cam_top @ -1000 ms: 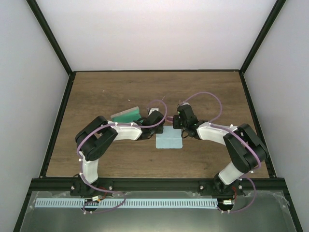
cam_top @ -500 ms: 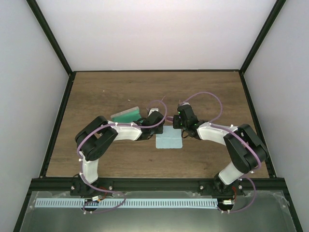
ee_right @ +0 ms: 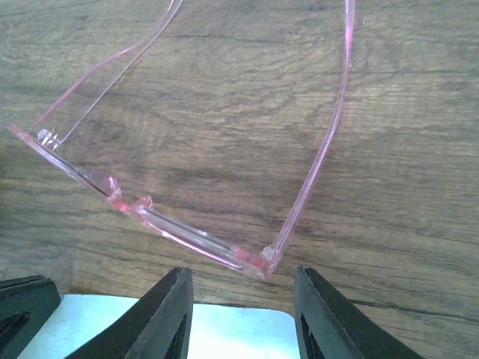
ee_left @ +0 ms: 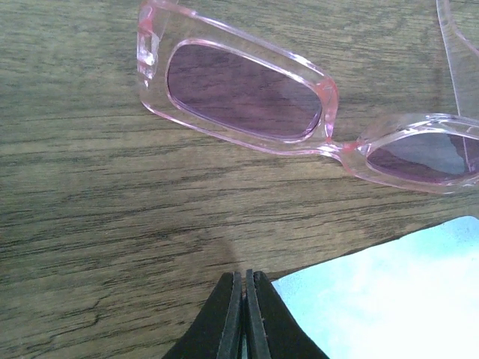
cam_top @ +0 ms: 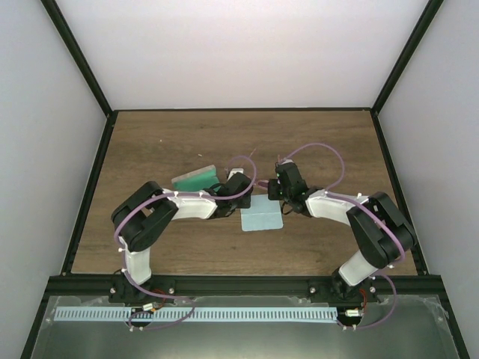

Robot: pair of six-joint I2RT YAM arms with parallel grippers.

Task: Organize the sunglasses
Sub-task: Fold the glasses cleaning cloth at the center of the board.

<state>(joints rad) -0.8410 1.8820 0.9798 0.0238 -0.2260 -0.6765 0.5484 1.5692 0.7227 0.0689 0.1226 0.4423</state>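
Observation:
The sunglasses (ee_left: 247, 93) have a clear pink frame and pink-tinted lenses. They stand on the wood table with both arms open, just beyond the light blue cloth (ee_left: 389, 299). In the top view they are a small pink patch (cam_top: 261, 182) between my two grippers. My left gripper (ee_left: 243, 275) is shut on the cloth's corner, its tips short of the frame's front. My right gripper (ee_right: 243, 288) is open behind the frame, its fingers (ee_right: 168, 310) straddling the hinge corner of one arm of the sunglasses (ee_right: 266, 262) without touching it.
A grey case with green lining (cam_top: 196, 178) lies open to the left of my left wrist. The cloth (cam_top: 262, 218) lies flat just nearer than the glasses. The left gripper's black body shows in the bottom-left corner of the right wrist view (ee_right: 22, 307).
My left arm has shifted slightly left and nearer. My right gripper has barely moved. The sunglasses stay in place.

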